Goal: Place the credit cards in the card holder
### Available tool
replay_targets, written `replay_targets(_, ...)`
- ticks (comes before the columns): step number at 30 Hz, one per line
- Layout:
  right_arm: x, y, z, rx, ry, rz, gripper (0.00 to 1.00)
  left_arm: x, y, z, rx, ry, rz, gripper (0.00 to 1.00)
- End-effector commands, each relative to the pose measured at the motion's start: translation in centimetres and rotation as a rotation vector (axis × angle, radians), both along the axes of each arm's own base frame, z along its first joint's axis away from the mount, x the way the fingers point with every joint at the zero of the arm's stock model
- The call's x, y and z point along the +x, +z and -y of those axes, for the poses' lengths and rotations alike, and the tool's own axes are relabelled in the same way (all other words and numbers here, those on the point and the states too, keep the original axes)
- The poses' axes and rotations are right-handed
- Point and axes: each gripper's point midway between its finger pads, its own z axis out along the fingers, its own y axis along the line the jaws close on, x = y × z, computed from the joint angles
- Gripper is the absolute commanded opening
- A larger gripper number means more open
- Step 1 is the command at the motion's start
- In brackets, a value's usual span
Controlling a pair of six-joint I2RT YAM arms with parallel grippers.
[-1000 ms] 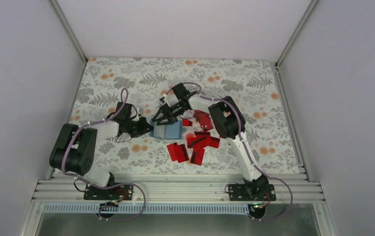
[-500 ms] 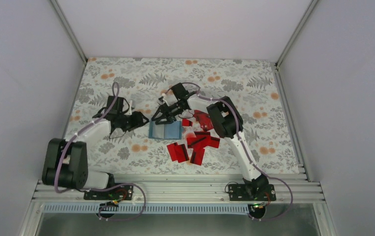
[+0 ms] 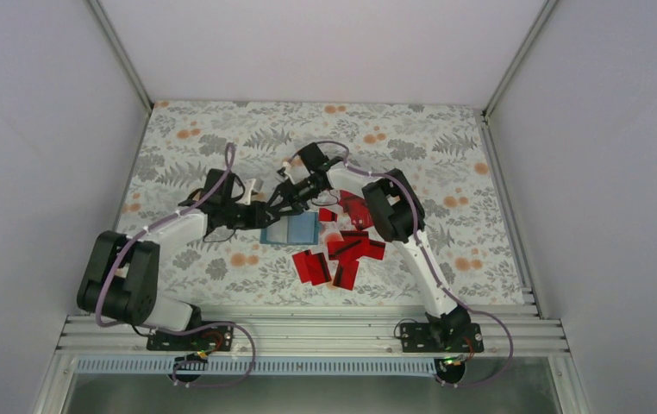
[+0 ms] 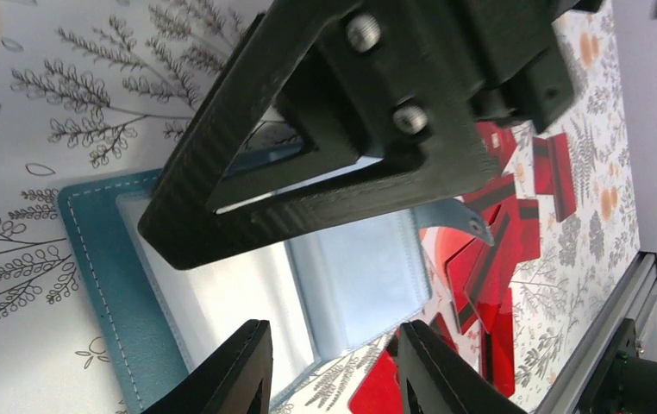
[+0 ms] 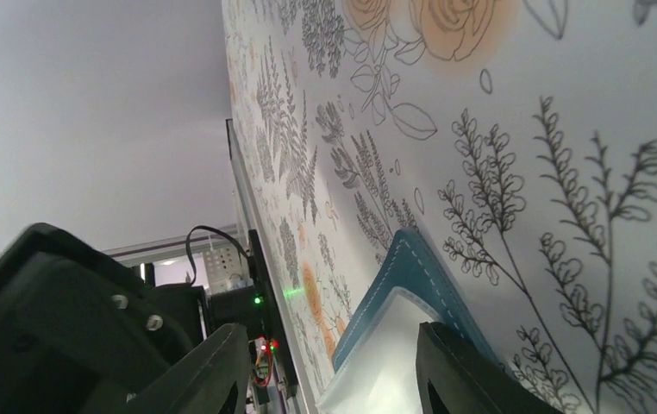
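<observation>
The teal card holder [image 3: 295, 229] lies open on the floral cloth, its clear sleeves [image 4: 359, 276] facing up. My left gripper [image 3: 260, 214] hovers over its left part, open, with nothing between its fingertips [image 4: 334, 371]. From the far side my right gripper [image 3: 278, 205] reaches down onto the holder, jaws apart [image 5: 338, 379]. A clear sleeve edge [image 5: 385, 371] lies between its fingers and the holder's teal corner [image 5: 407, 267] lies just beyond. One of its black fingers [image 4: 325, 216] crosses the left wrist view. Several red credit cards [image 3: 342, 250] [image 4: 497, 259] lie scattered right of the holder.
An aluminium rail [image 3: 308, 332] runs along the table's near edge, also seen in the left wrist view [image 4: 644, 293]. White walls close in the left, right and back sides. The right arm's elbow [image 3: 394, 207] hangs above the card pile.
The left gripper, shut at the holder's left edge a second ago, opened and pulled back left, then returned to the holder. The holder now lies flatter. The right gripper barely moved.
</observation>
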Motion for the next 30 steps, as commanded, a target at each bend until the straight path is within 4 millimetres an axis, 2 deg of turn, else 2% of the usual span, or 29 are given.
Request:
replay_targets(1,0.3,-0.9,-0.1,-0.057,-0.010,0.030,0.50,0.1,-1.3,0.8,-0.021,-0.045,0.008,0.38)
replay_targets(6,1.0,0.8,-0.1,-0.077,-0.028,0.069,0.49,0.1,-3.0,1.3,-0.016,-0.075,-0.033,0.38)
replay_targets(10,2.4,3.0,0.1,-0.108,-0.057,0.139,0.49,0.2,-3.3,1.7,-0.009,-0.092,-0.036,0.38)
replay_targets(15,4.8,6.4,3.1,-0.209,-0.156,0.239,0.49,0.4,-3.0,2.4,0.018,-0.115,-0.018,0.38)
replay_targets(19,6.3,8.3,7.1,-0.366,-0.289,0.319,0.51,0.5,-3.3,2.6,0.033,-0.110,-0.033,0.38)
replay_targets(23,5.7,8.3,12.7,-0.579,-0.439,0.357,0.55,0.9,-2.8,3.2,0.043,-0.125,-0.025,0.38)
replay_targets(25,5.1,9.1,16.2,-0.682,-0.566,0.360,0.77,1.2,-2.1,3.8,0.050,-0.142,0.000,0.38)
replay_targets(26,4.5,8.9,17.9,-0.728,-0.621,0.349,0.82,1.3,-1.8,4.1,0.053,-0.152,0.010,0.38)
replay_targets(27,4.0,9.0,19.3,-0.756,-0.667,0.346,0.86,1.4,-1.6,4.5,0.058,-0.163,0.019,0.38)
replay_targets(30,2.1,8.0,22.5,-0.839,-0.752,0.319,0.90,1.4,-1.1,5.4,0.071,-0.192,0.041,0.38)
